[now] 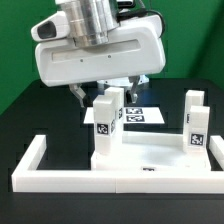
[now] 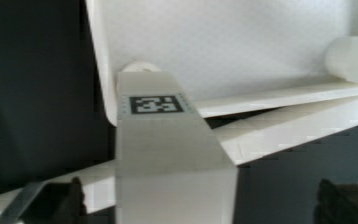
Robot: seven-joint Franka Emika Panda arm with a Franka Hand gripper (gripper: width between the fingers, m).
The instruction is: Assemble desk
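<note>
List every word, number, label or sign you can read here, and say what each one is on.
No readable words, numbers or brand names in either view.
Near legs: black-and-white square tag, a pattern, not text.
Far legs: same kind of tag, no text.
Marker board: printed tags, too small to read.

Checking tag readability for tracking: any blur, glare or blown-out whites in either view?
Exterior view: soft overall, the tags on the four upright legs are smeary, and the white border wall is near blown out, no hard glare. Wrist view: the leg fills the frame close up, its tag readable but soft; the gripper fingers are dark and out of focus.
</note>
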